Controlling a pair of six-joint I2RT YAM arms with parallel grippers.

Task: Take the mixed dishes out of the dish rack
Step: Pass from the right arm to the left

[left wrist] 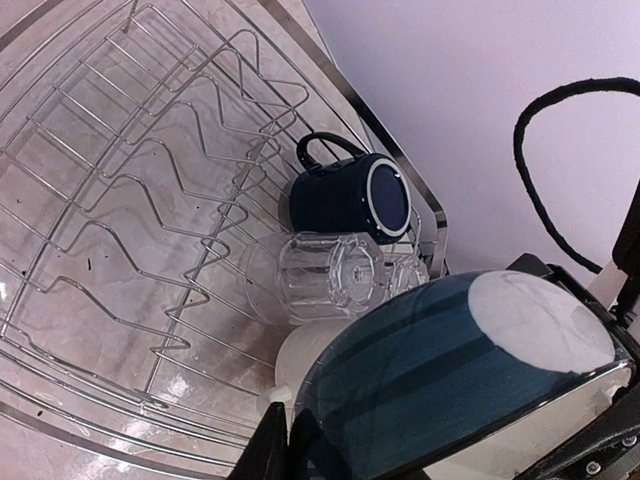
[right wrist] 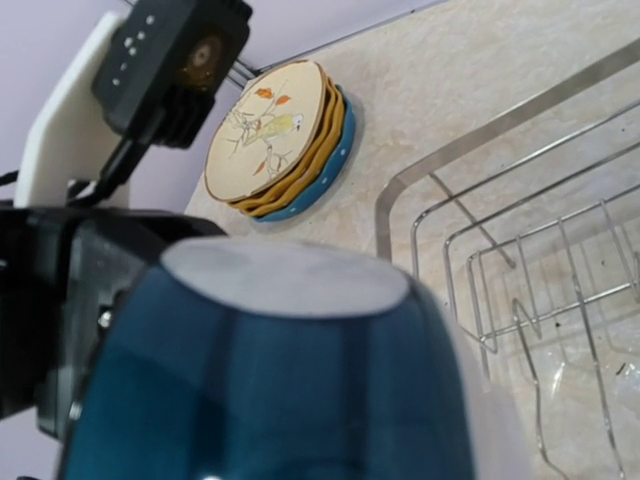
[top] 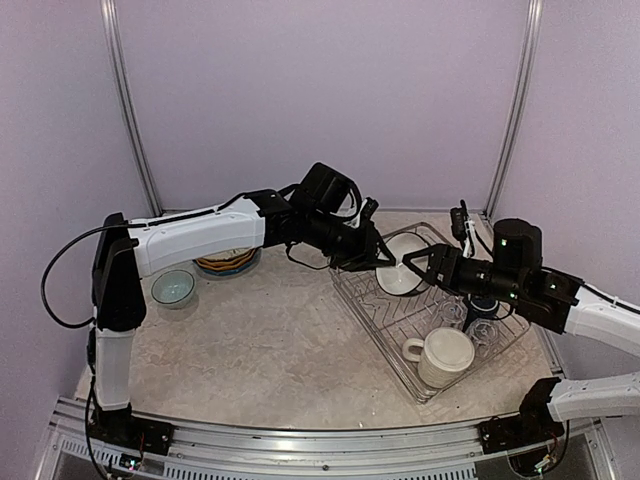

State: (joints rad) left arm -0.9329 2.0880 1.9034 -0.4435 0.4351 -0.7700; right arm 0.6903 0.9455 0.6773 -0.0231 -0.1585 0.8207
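Left wrist: dish rack (left wrist: 150, 190) holds navy mug (left wrist: 345, 195), clear glasses (left wrist: 320, 280).

A large mug (top: 445, 355) sits at the dish rack's (top: 380, 315) near end, a bowl (top: 399, 268) at its far end. Stacked plates (top: 228, 263) lie left of it.

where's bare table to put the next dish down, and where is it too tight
Bare table between the pale bowl and the dish rack's left edge. The rack's middle slots are empty too. Crowded: the rack's near end, where cream mug, navy mug and glasses sit packed together.
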